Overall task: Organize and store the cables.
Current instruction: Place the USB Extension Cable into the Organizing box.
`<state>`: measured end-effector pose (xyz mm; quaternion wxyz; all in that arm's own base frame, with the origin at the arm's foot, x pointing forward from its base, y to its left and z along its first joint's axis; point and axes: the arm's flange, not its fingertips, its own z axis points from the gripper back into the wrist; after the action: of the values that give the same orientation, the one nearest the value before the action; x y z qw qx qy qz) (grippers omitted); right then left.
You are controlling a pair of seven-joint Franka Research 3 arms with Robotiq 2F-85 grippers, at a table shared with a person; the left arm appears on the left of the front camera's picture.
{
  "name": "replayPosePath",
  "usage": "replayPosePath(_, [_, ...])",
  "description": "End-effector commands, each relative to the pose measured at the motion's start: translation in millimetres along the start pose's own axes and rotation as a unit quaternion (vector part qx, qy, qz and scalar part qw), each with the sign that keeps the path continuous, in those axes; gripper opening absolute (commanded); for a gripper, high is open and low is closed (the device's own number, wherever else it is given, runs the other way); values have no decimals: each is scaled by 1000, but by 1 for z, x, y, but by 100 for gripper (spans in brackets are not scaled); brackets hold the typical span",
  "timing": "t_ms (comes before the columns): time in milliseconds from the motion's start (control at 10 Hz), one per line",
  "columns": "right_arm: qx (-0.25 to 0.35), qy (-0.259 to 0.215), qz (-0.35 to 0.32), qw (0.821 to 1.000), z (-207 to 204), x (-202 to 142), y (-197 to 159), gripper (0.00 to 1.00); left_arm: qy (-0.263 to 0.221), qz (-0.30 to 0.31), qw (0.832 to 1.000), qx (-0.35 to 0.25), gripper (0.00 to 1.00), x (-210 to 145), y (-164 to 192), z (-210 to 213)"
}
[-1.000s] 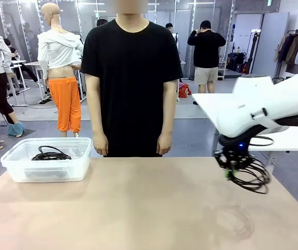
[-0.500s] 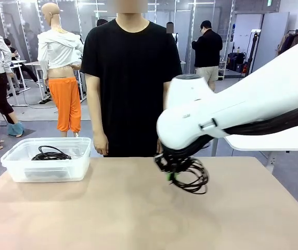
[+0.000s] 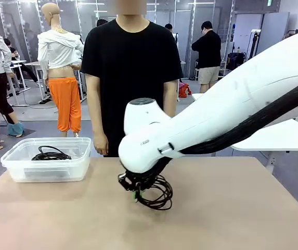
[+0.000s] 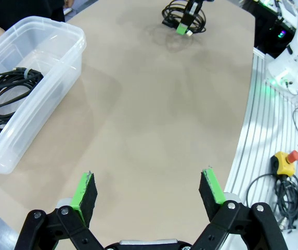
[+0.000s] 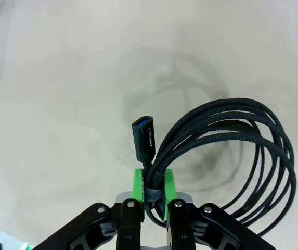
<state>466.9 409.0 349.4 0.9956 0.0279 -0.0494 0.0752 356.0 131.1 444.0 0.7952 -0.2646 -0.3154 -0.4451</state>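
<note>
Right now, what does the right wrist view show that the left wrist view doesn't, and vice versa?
Right wrist alone: close up, the right gripper shut on the coiled cable, pinched at its bound section, with a blue-tipped plug end sticking up beside the loops.

Left wrist alone: the left gripper open over bare table, the clear bin holding another coiled cable, and the table's edge.

Both: the held coil, small and far off in the left wrist view, and the tan tabletop.

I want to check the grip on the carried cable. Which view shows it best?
The right wrist view: the right gripper is shut on the coiled cable at its bound part, plug end up. The front view shows the coil hanging under the arm; the left wrist view shows it small and far off.
</note>
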Motion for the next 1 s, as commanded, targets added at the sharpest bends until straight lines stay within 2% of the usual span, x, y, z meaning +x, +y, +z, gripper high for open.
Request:
replayPosePath(0, [7,-17,20,1000,-4,13,30,18,-10,-6,1000,-4,100,-1,-2,1])
replayPosePath(200, [1,0,24,1000,-12,12,49,18,-10,-6,1000,-4,100,-1,-2,1])
replayPosePath(600, [6,6,22,1000,-19,10,58,18,-10,-6,1000,-4,100,-1,-2,1])
replayPosePath(700, [7,7,20,1000,-19,9,57,42,-10,-6,1000,-4,100,-1,-2,1])
replayPosePath(800, [12,12,20,1000,-21,8,56,49,-10,-6,1000,-4,100,-1,-2,1])
replayPosePath(900, [16,13,20,1000,-21,8,55,73,-10,-6,1000,-4,100,-1,-2,1])
